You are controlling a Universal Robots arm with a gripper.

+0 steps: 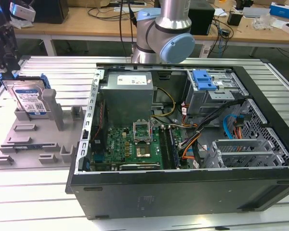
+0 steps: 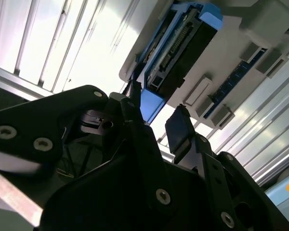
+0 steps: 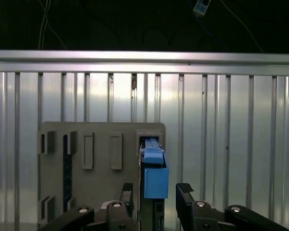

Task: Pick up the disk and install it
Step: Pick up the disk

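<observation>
Exterior view: the disk (image 1: 31,98) stands on edge in a gray holder (image 1: 33,139), with the gripper (image 1: 2,57) just above it.
The holder sits near the table's (image 1: 29,192) edge at the exterior view's left, beside the open computer case (image 1: 183,192); the disk's white-and-blue label shows here. Both wrist views add the fingers (image 3: 183,195) spread apart, one on each side of the disk's blue rail, gripping nothing. The first wrist view puts the disk at a corner of the holder.

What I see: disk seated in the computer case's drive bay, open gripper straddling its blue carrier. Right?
No: the exterior view shows the disk standing in the grey fixture outside the computer case, not in its drive bay. The open gripper does straddle the disk's blue carrier.
</observation>
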